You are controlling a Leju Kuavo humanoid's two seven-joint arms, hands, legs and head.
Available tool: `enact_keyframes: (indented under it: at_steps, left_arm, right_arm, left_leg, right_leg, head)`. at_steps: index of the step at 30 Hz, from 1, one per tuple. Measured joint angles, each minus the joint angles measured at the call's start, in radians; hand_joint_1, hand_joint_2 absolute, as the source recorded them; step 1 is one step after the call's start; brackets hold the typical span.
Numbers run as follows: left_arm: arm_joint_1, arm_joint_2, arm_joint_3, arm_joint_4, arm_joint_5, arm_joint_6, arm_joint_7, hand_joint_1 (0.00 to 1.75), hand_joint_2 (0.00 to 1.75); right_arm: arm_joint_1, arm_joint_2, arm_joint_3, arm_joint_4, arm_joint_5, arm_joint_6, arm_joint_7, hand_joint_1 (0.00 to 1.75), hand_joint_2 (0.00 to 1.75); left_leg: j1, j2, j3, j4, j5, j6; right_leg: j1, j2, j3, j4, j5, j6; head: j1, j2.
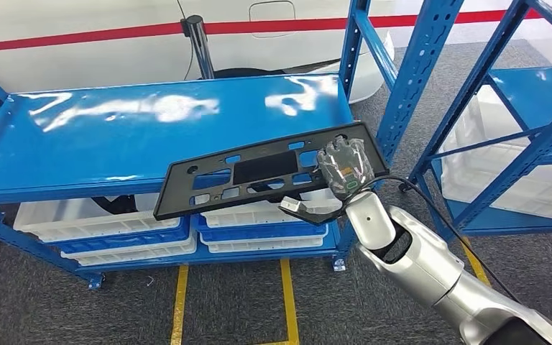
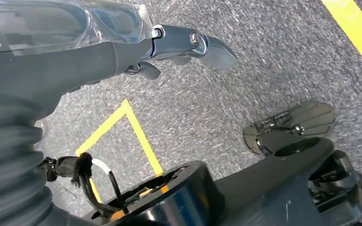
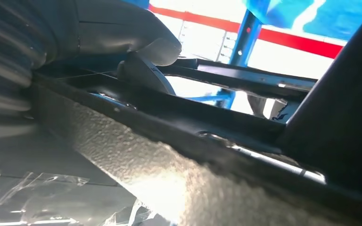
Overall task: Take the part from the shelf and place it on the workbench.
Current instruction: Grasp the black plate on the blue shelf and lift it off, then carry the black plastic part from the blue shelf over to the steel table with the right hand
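Observation:
The part is a long flat black panel with several cut-outs. My right hand grips it near its right end, fingers over the top and thumb beneath. The panel hangs in the air over the front edge of the blue shelf, its left end tilted lower. In the right wrist view the panel's dark textured edge runs close across the picture, with my right hand closed around it. My left hand hangs over the grey floor, fingers stretched out and holding nothing.
White bins sit on the lower level under the blue shelf top. A second blue rack with white bins stands at the right. Yellow lines mark the grey floor. A dark post stands behind the shelf.

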Motion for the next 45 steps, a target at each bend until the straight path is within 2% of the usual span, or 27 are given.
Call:
enact_keyframes:
  at_steps: [1, 3, 4, 6, 8, 9, 11, 13, 15, 17, 19, 20, 23, 24, 25, 26, 28, 30, 32, 34, 36, 38, 39, 40, 42, 43, 45]
  left_arm:
    - [-0.001, 0.0, 0.0, 0.0, 0.0, 0.0, 0.0, 0.0, 1.75]
    - [-0.001, 0.0, 0.002, 0.0, 0.001, 0.001, 0.0, 0.0, 1.75]
    - [-0.001, 0.001, 0.002, 0.0, 0.001, 0.001, 0.0, 0.0, 1.75]
    - [-0.003, 0.001, 0.004, 0.0, 0.001, 0.001, 0.0, 0.0, 1.75]
    - [-0.005, 0.002, 0.007, 0.0, 0.001, 0.001, -0.001, 0.0, 1.75]
    - [-0.006, 0.002, 0.008, 0.0, 0.001, 0.001, -0.001, 0.0, 1.75]
    - [-0.004, 0.001, 0.009, 0.0, 0.0, 0.001, 0.0, 0.0, 1.75]
    - [0.003, 0.002, 0.009, 0.001, -0.003, 0.0, 0.002, 0.0, 1.75]
    - [0.01, 0.003, 0.009, 0.001, -0.004, 0.0, 0.004, 0.0, 1.75]
    - [0.014, 0.004, 0.009, 0.001, -0.004, -0.001, 0.004, 0.0, 1.75]
    - [0.016, 0.003, 0.009, 0.001, -0.005, -0.001, 0.004, 0.0, 1.75]
    - [0.016, 0.002, 0.009, 0.001, -0.005, -0.001, 0.004, 0.0, 1.75]
    - [0.016, 0.001, 0.009, 0.001, -0.007, -0.001, 0.004, 0.0, 1.75]
    - [0.016, 0.001, 0.009, 0.001, -0.007, -0.001, 0.004, 0.0, 1.75]
    - [0.014, 0.001, 0.009, 0.001, -0.008, -0.001, 0.004, 0.0, 1.75]
    - [0.012, 0.0, 0.009, 0.001, -0.008, -0.001, 0.005, 0.0, 1.75]
    - [0.006, -0.001, 0.009, 0.001, -0.008, -0.001, 0.007, 0.0, 1.75]
    - [0.001, -0.001, 0.01, 0.001, -0.009, 0.0, 0.008, 0.0, 1.75]
    - [-0.001, -0.001, 0.01, 0.001, -0.009, 0.0, 0.009, 0.0, 1.75]
    - [-0.001, 0.0, 0.01, 0.001, -0.009, 0.001, 0.009, 0.0, 1.75]
    - [-0.003, 0.001, 0.011, 0.002, -0.008, 0.002, 0.009, 0.0, 1.75]
    - [-0.007, 0.001, 0.012, 0.002, -0.008, 0.003, 0.009, 0.0, 1.75]
    - [-0.009, 0.001, 0.012, 0.002, -0.008, 0.003, 0.009, 0.0, 1.75]
    - [-0.01, 0.001, 0.012, 0.002, -0.009, 0.003, 0.01, 0.0, 1.75]
    - [-0.009, 0.001, 0.012, 0.002, -0.012, 0.004, 0.012, 0.0, 1.75]
    - [-0.006, 0.001, 0.012, 0.002, -0.014, 0.005, 0.014, 0.0, 1.75]
    - [-0.001, 0.001, 0.012, 0.002, -0.018, 0.007, 0.017, 0.0, 1.75]
  right_arm:
    - [-0.002, 0.002, 0.0, 0.001, -0.003, -0.002, -0.002, 1.75, 1.75]
    - [-0.002, 0.006, 0.0, 0.006, -0.008, -0.005, -0.005, 1.75, 1.75]
    - [-0.002, 0.007, 0.0, 0.009, -0.011, -0.007, -0.006, 1.75, 1.75]
    - [-0.004, 0.009, 0.001, 0.016, -0.014, -0.009, -0.009, 1.75, 1.75]
    - [-0.004, 0.01, 0.001, 0.021, -0.016, -0.01, -0.011, 1.75, 1.75]
    - [-0.004, 0.011, 0.001, 0.024, -0.017, -0.011, -0.012, 1.75, 1.75]
    - [-0.003, 0.011, 0.001, 0.029, -0.021, -0.012, -0.012, 1.75, 1.75]
    - [-0.004, 0.011, 0.0, 0.032, -0.023, -0.012, -0.012, 1.75, 1.75]
    - [-0.006, 0.011, 0.0, 0.033, -0.023, -0.013, -0.012, 1.75, 1.75]
    - [-0.007, 0.012, 0.0, 0.033, -0.024, -0.015, -0.012, 1.75, 1.75]
    - [-0.005, 0.012, 0.0, 0.034, -0.026, -0.016, -0.012, 1.75, 1.75]
    - [-0.004, 0.011, 0.0, 0.033, -0.029, -0.016, -0.012, 1.75, 1.75]
    - [-0.001, 0.006, 0.0, 0.034, -0.04, -0.016, -0.011, 1.75, 1.75]
    - [0.001, 0.005, 0.0, 0.035, -0.044, -0.015, -0.012, 1.75, 1.75]
    - [0.002, 0.005, 0.0, 0.035, -0.049, -0.013, -0.013, 1.75, 1.75]
    - [0.002, 0.004, 0.001, 0.035, -0.053, -0.011, -0.015, 1.75, 1.75]
    - [0.002, 0.004, 0.001, 0.035, -0.06, -0.008, -0.015, 1.75, 1.75]
    - [0.001, 0.005, 0.0, 0.035, -0.064, -0.005, -0.015, 1.75, 1.75]
    - [-0.001, 0.006, 0.0, 0.033, -0.065, -0.003, -0.015, 1.75, 1.75]
    - [-0.003, 0.005, 0.0, 0.033, -0.066, 0.0, -0.014, 1.75, 1.75]
    - [-0.004, 0.004, 0.001, 0.033, -0.066, 0.002, -0.013, 1.75, 1.75]
    - [-0.004, 0.005, 0.001, 0.033, -0.062, 0.005, -0.012, 1.75, 1.75]
    - [-0.005, 0.005, 0.001, 0.033, -0.06, 0.006, -0.012, 1.75, 1.75]
    - [-0.005, 0.005, 0.001, 0.033, -0.058, 0.006, -0.011, 1.75, 1.75]
    - [-0.005, 0.004, 0.001, 0.033, -0.055, 0.006, -0.009, 1.75, 1.75]
    - [-0.005, 0.004, 0.001, 0.033, -0.055, 0.006, -0.008, 1.75, 1.75]
    - [-0.008, 0.002, 0.0, 0.033, -0.053, 0.006, -0.004, 1.75, 1.75]
  left_leg:
    - [-0.002, -0.001, -0.009, 0.008, 0.005, -0.006]
    - [-0.001, -0.002, -0.024, 0.015, 0.013, -0.016]
    - [0.001, -0.002, -0.031, 0.027, -0.002, -0.02]
    - [0.005, -0.003, -0.054, 0.106, -0.084, -0.029]
    - [0.004, -0.002, -0.078, 0.244, -0.175, -0.034]
    - [0.003, -0.002, -0.081, 0.297, -0.194, -0.033]
    - [-0.001, -0.003, -0.047, 0.309, -0.17, -0.021]
    - [-0.011, -0.003, 0.034, 0.2, -0.123, 0.005]
    - [-0.024, -0.004, 0.116, 0.056, -0.119, 0.031]
    - [-0.033, -0.005, 0.144, -0.015, -0.123, 0.042]
    - [-0.03, -0.003, 0.137, -0.039, -0.094, 0.042]
    - [-0.027, -0.002, 0.133, -0.051, -0.077, 0.041]
    - [-0.024, 0.0, 0.103, -0.058, -0.042, 0.036]
    - [-0.025, 0.001, 0.089, -0.053, -0.034, 0.035]
    - [-0.026, 0.001, 0.074, -0.047, -0.026, 0.034]
    - [-0.025, 0.002, 0.056, -0.038, -0.019, 0.032]
    - [-0.024, 0.003, 0.021, -0.014, -0.009, 0.026]
    - [-0.027, 0.003, -0.003, 0.009, -0.001, 0.019]
    - [-0.03, 0.002, -0.016, 0.018, 0.012, 0.012]
    - [-0.029, 0.0, -0.031, 0.023, 0.017, 0.003]
    - [-0.024, -0.004, -0.055, 0.076, -0.048, -0.012]
    - [-0.015, -0.004, -0.08, 0.198, -0.155, -0.026]
    - [-0.012, -0.004, -0.086, 0.264, -0.188, -0.03]
    - [-0.01, -0.003, -0.084, 0.31, -0.195, -0.032]
    - [-0.009, -0.004, -0.037, 0.307, -0.149, -0.028]
    - [-0.01, -0.004, 0.008, 0.254, -0.12, -0.022]
    - [-0.015, -0.006, 0.119, 0.087, -0.119, -0.008]
  right_leg:
    - [0.001, 0.002, 0.009, -0.023, -0.013, -0.008]
    - [0.002, 0.0, -0.006, -0.026, -0.008, -0.033]
    - [0.003, -0.002, -0.016, -0.024, 0.0, -0.044]
    - [0.004, -0.005, -0.037, -0.024, 0.017, -0.063]
    - [0.009, -0.006, -0.058, -0.024, 0.035, -0.072]
    - [0.013, -0.006, -0.068, -0.024, 0.043, -0.074]
    - [0.022, -0.006, -0.088, -0.023, 0.059, -0.077]
    - [0.03, -0.004, -0.105, -0.023, 0.075, -0.08]
    - [0.032, -0.005, -0.117, -0.025, 0.093, -0.074]
    - [0.029, -0.008, -0.126, -0.036, 0.116, -0.062]
    - [0.028, -0.008, -0.134, -0.046, 0.123, -0.05]
    - [0.03, -0.006, -0.141, -0.034, 0.1, -0.046]
    - [0.03, -0.004, -0.181, 0.124, -0.04, -0.039]
    - [0.03, -0.004, -0.19, 0.187, -0.063, -0.037]
    - [0.03, -0.004, -0.19, 0.23, -0.06, -0.035]
    - [0.029, -0.004, -0.174, 0.237, -0.033, -0.033]
    - [0.026, -0.005, -0.097, 0.153, 0.017, -0.029]
    - [0.026, -0.003, -0.01, 0.025, 0.001, -0.035]
    - [0.03, -0.002, 0.016, -0.027, -0.02, -0.05]
    - [0.028, -0.004, -0.005, -0.025, -0.003, -0.067]
    - [0.024, -0.007, -0.032, -0.026, 0.021, -0.082]
    - [0.024, -0.008, -0.06, -0.026, 0.044, -0.089]
    - [0.024, -0.008, -0.075, -0.025, 0.055, -0.09]
    - [0.025, -0.008, -0.089, -0.025, 0.067, -0.089]
    - [0.026, -0.007, -0.117, -0.025, 0.09, -0.087]
    - [0.026, -0.006, -0.129, -0.025, 0.101, -0.085]
    - [0.028, -0.005, -0.146, -0.025, 0.122, -0.079]
  head:
    - [0.0, 0.0]
    - [-0.001, 0.0]
    - [-0.001, 0.0]
    - [-0.001, 0.0]
    - [-0.001, 0.0]
    - [-0.001, 0.0]
    - [-0.001, 0.0]
    - [-0.001, 0.0]
    - [-0.001, 0.0]
    - [-0.001, 0.0]
    - [-0.001, 0.0]
    - [0.0, 0.0]
    - [0.0, 0.0]
    - [0.0, 0.0]
    - [0.0, 0.0]
    - [0.0, 0.0]
    - [0.0, 0.0]
    - [0.0, 0.0]
    - [0.0, 0.0]
    - [0.0, 0.0]
    - [-0.001, 0.0]
    - [-0.001, 0.0]
    - [-0.001, 0.0]
    - [-0.001, 0.0]
    - [-0.001, 0.0]
    - [-0.001, 0.0]
    - [-0.001, 0.0]
